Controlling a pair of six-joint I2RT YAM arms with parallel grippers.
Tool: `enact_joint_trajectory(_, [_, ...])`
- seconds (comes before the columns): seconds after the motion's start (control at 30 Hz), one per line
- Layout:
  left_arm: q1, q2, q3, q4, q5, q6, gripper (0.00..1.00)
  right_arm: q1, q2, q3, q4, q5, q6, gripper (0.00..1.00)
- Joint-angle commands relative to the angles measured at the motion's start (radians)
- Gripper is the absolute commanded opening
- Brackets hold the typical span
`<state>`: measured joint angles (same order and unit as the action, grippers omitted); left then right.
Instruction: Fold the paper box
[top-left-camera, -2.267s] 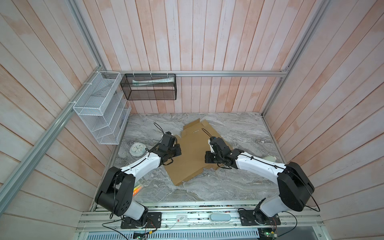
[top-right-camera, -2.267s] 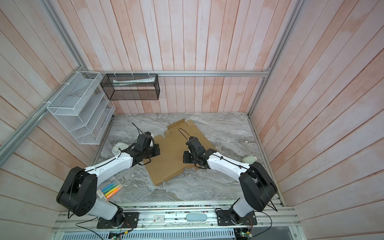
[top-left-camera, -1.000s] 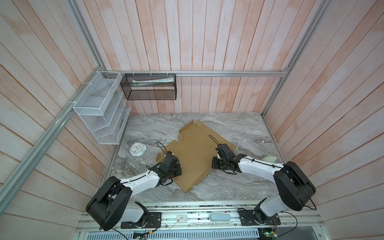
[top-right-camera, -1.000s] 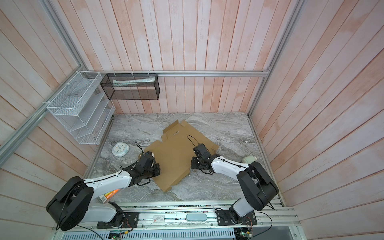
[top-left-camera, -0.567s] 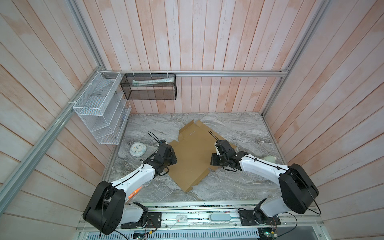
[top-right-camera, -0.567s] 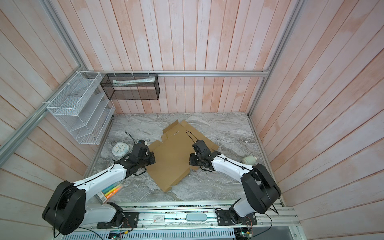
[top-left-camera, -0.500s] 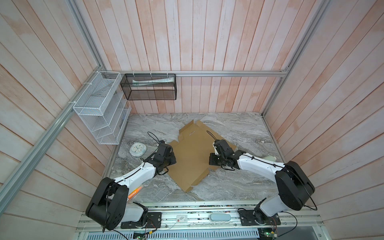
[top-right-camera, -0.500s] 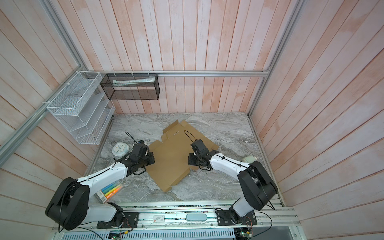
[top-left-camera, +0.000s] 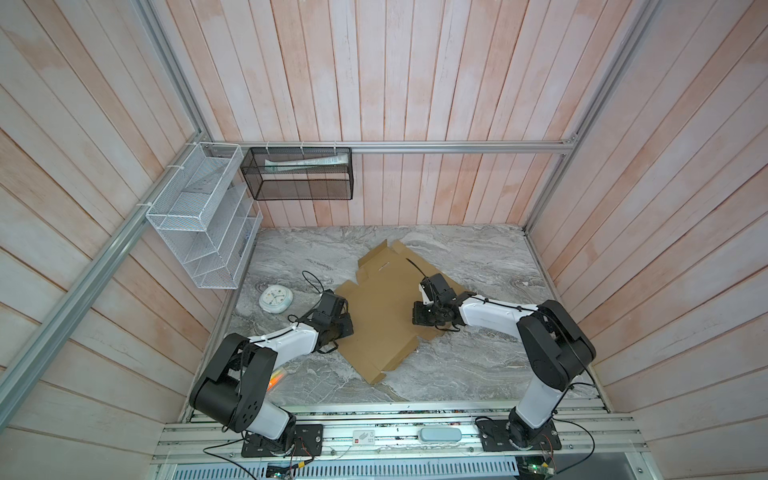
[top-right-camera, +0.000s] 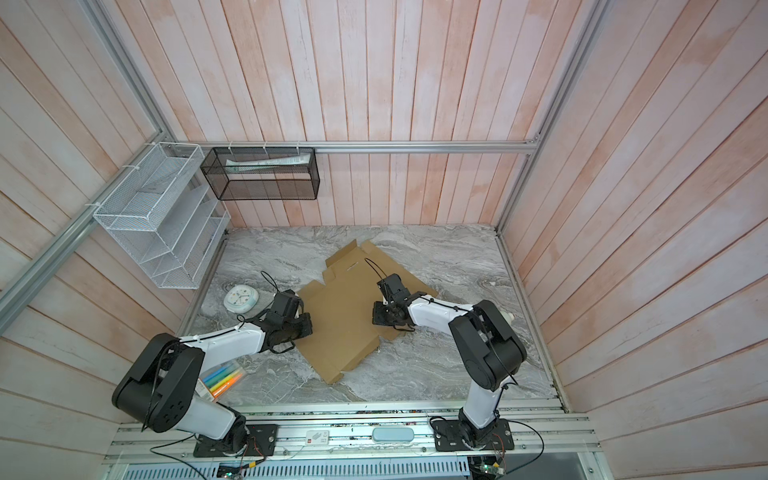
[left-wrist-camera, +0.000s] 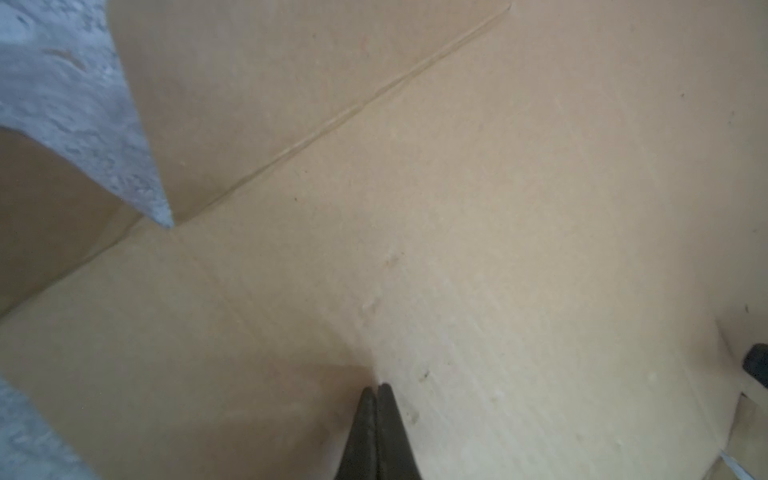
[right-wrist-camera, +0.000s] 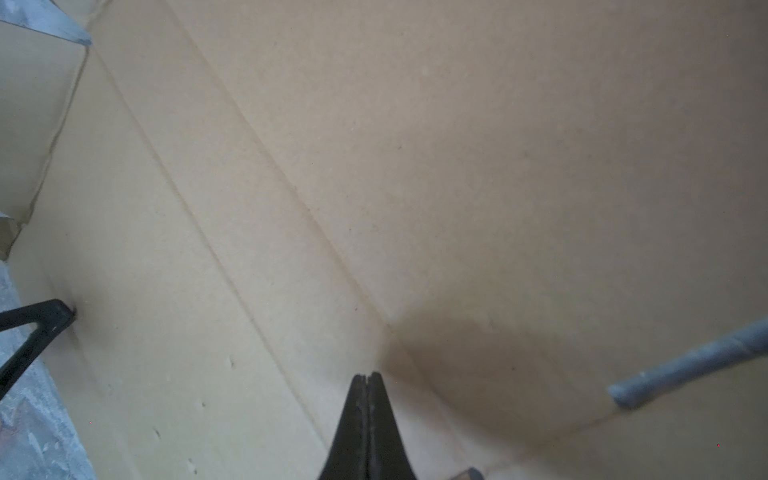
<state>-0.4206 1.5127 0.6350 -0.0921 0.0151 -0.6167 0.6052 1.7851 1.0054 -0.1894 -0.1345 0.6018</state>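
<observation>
**As both closed grippers bear on it, the flat cardboard blank is pinned to the marble**

Since nothing is pinched between them, the jaws of the left gripper (left-wrist-camera: 377, 390) are seen pressed together into one dark, tapered point, and those of the right gripper (right-wrist-camera: 368, 379) likewise. Each point appears to be set down on the plain brown corrugated paper box (top-left-camera: 382, 316). It is a die-cut sheet, not yet folded, spread almost flat at the middle of the grey veined marble tabletop (top-left-camera: 478, 257). Opposite side margins are touched, apparently so that the sheet is steadied or slid rather than lifted. Scored crease lines, faint fluting and small dents are shown on its matte surface, and notched flaps and a slot are cut at the far end. Easy bending at the scores is to be expected. Well apart, a small round white clock (top-left-camera: 276, 300) lies near the table's left edge.
</observation>
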Motion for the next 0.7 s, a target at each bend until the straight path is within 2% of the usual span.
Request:
enact_joint_trajectory(0.0, [-0.004, 0.007, -0.035, 0.038, 0.043, -0.029, 0.00, -0.027, 0.043, 0.034, 0.012, -0.026, -0.032, 0.00])
enact_joint_trajectory(0.13, [-0.053, 0.006, -0.061, 0.052, 0.046, -0.062, 0.00, -0.065, 0.089, 0.048, 0.020, -0.040, -0.054, 0.00])
enact_joint_trajectory(0.47, [-0.259, 0.050, -0.091, 0.113, 0.018, -0.222, 0.00, -0.155, 0.200, 0.168, -0.013, -0.054, -0.149, 0.00])
enact_joint_trajectory(0.67, [-0.268, 0.016, -0.004, 0.024, -0.023, -0.200, 0.00, -0.160, 0.181, 0.237, -0.030, -0.066, -0.205, 0.02])
